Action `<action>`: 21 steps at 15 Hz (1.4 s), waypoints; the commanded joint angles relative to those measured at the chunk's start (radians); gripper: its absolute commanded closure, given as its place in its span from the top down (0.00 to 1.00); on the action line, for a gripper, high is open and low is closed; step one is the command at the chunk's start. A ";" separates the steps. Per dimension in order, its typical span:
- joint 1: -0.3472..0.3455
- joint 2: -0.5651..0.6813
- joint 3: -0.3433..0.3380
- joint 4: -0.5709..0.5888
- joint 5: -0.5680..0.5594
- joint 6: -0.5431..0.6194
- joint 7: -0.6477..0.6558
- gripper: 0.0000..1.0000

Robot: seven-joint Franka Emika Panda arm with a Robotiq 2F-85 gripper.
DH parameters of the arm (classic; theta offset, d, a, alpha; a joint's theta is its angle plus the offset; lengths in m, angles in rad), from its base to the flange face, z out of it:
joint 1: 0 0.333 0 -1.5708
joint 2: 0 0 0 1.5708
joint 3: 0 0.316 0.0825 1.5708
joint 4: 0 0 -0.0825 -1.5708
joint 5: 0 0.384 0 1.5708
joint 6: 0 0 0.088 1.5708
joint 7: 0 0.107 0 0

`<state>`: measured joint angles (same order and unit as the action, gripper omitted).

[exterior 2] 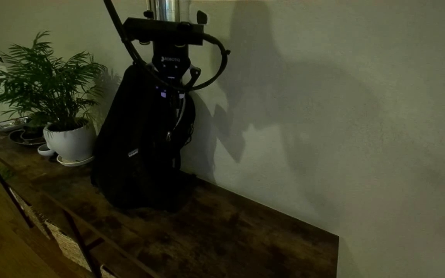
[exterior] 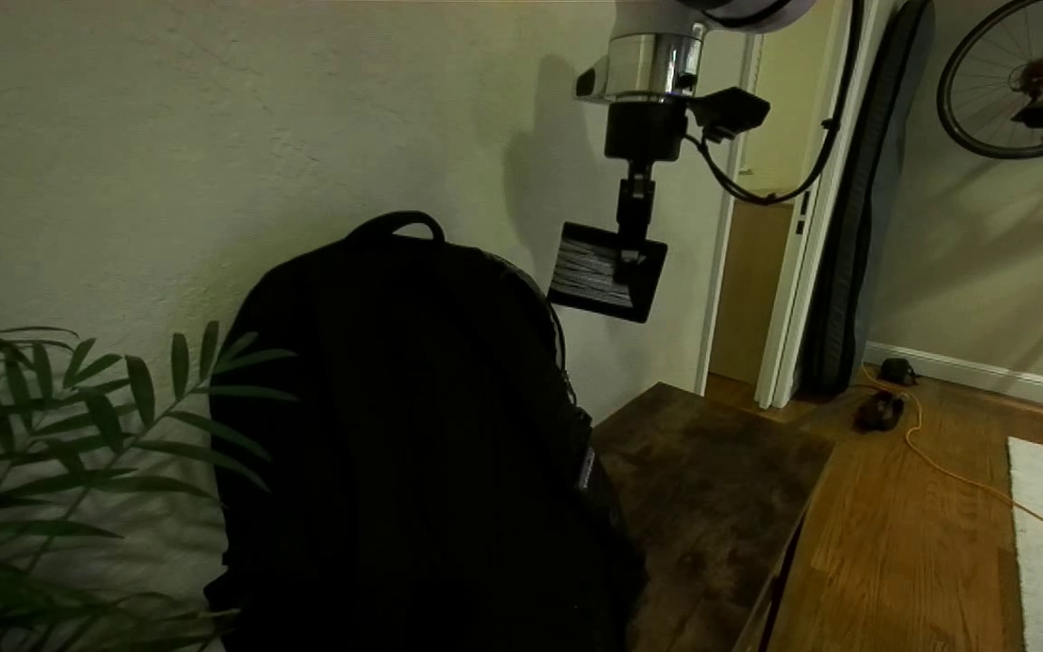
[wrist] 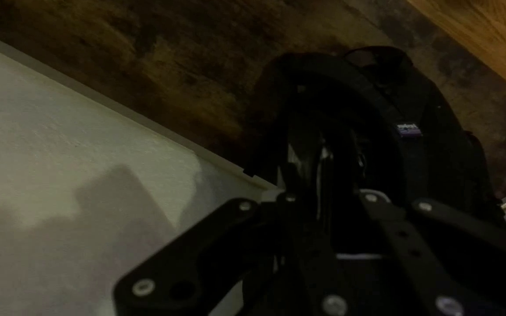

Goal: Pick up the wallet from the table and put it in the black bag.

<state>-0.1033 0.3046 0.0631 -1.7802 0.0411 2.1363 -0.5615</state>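
Leaves (exterior: 103,420) crowd the eight o'clock side of an exterior view, closest to the lens, and just beyond them the black bag (exterior: 422,435) stands on the table (exterior: 721,498), in front of the wall (exterior: 123,136). Between one and two o'clock from the bag's middle, the hand (exterior: 630,255) hangs in the air, pointing to six o'clock and pinching the wallet (exterior: 589,272). Its fingers overlap the wallet toward one o'clock, so most of the wallet reaches out from them toward eight, tilted, with the grey patch showing. That eight o'clock corner meets the bag's outline; whether the two touch, I cannot tell.

Seen in an exterior view with a plant (exterior 2: 56,85) in a white pot (exterior 2: 72,141) just beside the bag at nine o'clock, the hand covers part of the bag's top, near one o'clock from its middle. Against the dark cloth the wallet cannot be made out.

Wrist view: the hand comes in from six o'clock, its fingers drawn close around a dark flat edge whose outline is too dim to trace. Beyond them the bag spreads from twelve round to four o'clock; brown table shows toward eleven, the wall toward nine.
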 commanded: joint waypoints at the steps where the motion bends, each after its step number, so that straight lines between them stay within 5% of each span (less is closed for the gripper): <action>1: 0.015 -0.064 0.004 -0.061 -0.012 -0.002 -0.036 0.07; 21: 0.084 0.129 0.006 0.140 -0.112 0.013 -0.006 0.07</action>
<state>-0.0309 0.4184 0.0772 -1.6732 -0.0331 2.1404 -0.6044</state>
